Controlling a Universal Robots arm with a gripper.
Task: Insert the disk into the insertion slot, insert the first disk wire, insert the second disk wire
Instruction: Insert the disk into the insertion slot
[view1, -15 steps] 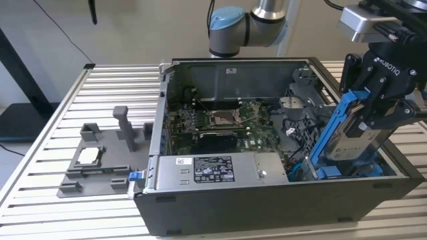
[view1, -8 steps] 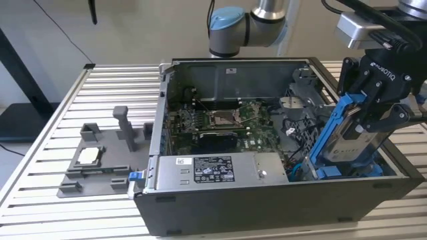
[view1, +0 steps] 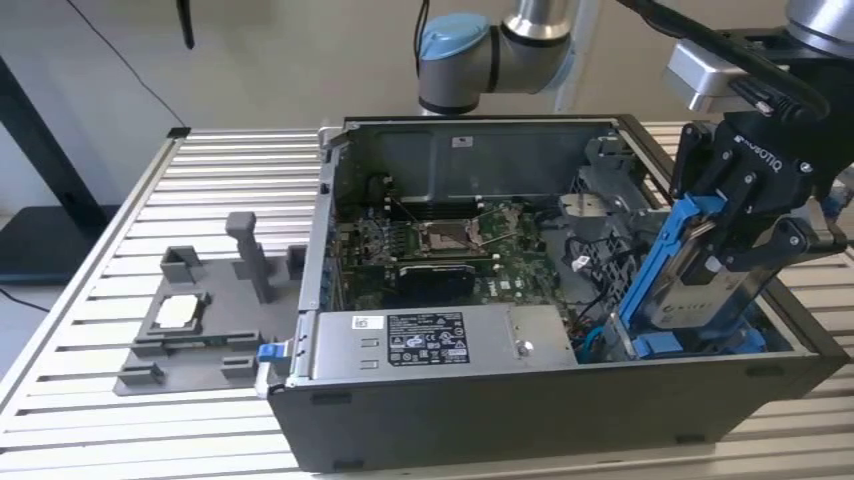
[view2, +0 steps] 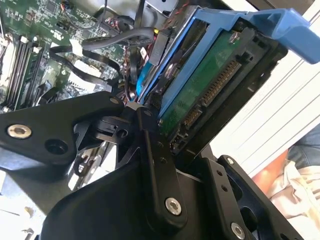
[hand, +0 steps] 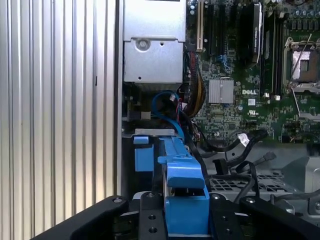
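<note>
My gripper (view1: 731, 252) is shut on the disk (view1: 697, 285), a silver-grey drive in a bright blue carrier. The disk hangs tilted over the front corner of the open computer case on the exterior view's right. Its lower end reaches down to the insertion slot (view1: 663, 346), a grey bay with blue tabs. In the second wrist view, the disk's green underside (view2: 200, 95) and its connector lie between my black fingers (view2: 156, 165). In the first wrist view, the blue carrier (hand: 181, 172) points at the bay's blue tab (hand: 143, 156). Loose black wires (hand: 240, 142) lie beside the bay.
The case holds a grey metal box with a sticker (view1: 427, 345) at its front and a green board with a square socket (view1: 447, 236) behind it. A grey fixture (view1: 200, 330) carrying a small chip (view1: 180, 312) stands on the slatted table (view1: 80, 300).
</note>
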